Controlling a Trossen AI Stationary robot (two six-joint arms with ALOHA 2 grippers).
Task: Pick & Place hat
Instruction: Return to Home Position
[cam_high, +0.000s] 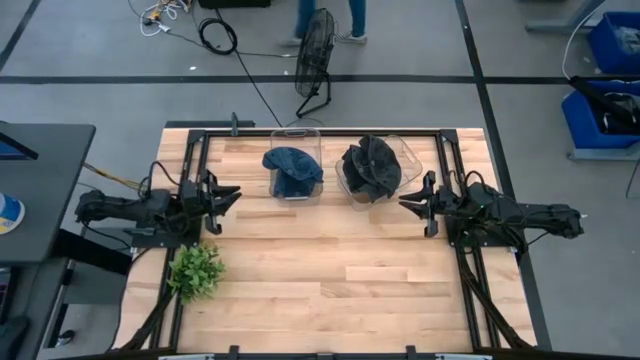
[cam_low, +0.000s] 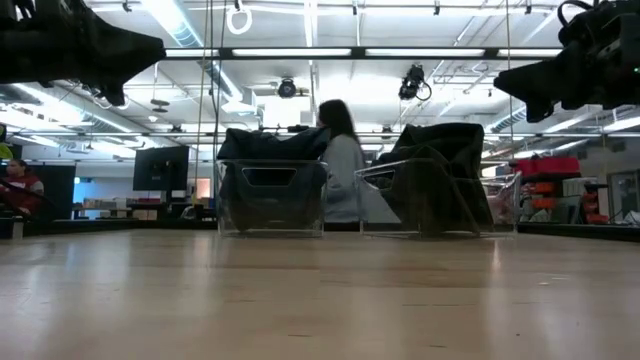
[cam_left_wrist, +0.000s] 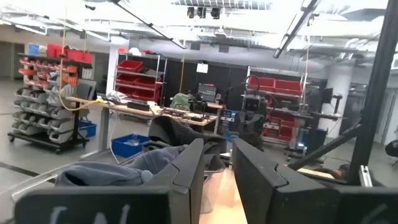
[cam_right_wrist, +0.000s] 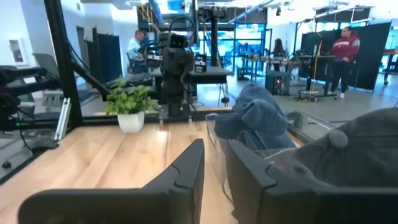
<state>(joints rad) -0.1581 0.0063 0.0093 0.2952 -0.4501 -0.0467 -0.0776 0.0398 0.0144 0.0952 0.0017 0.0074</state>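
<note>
Two clear bins stand at the table's far side. A blue denim hat (cam_high: 293, 170) lies in the left bin (cam_high: 312, 135), draped over its rim; it also shows in the right wrist view as the blue hat (cam_right_wrist: 255, 115). A dark grey hat (cam_high: 372, 167) fills the right bin (cam_high: 410, 150), its crumpled brim spilling over the walls. My left gripper (cam_high: 222, 205) hovers mostly closed at the table's left edge, pointing toward the bins. My right gripper (cam_high: 415, 210) hovers mostly closed just right of the dark hat's bin. Both hang well above the table in the low view.
A small potted green plant (cam_high: 196, 270) stands near the table's left near corner. A black frame (cam_high: 320, 130) runs around the table's far and side edges. The bare wood (cam_high: 330, 270) stretches between the arms and toward the near edge. People show in the room beyond.
</note>
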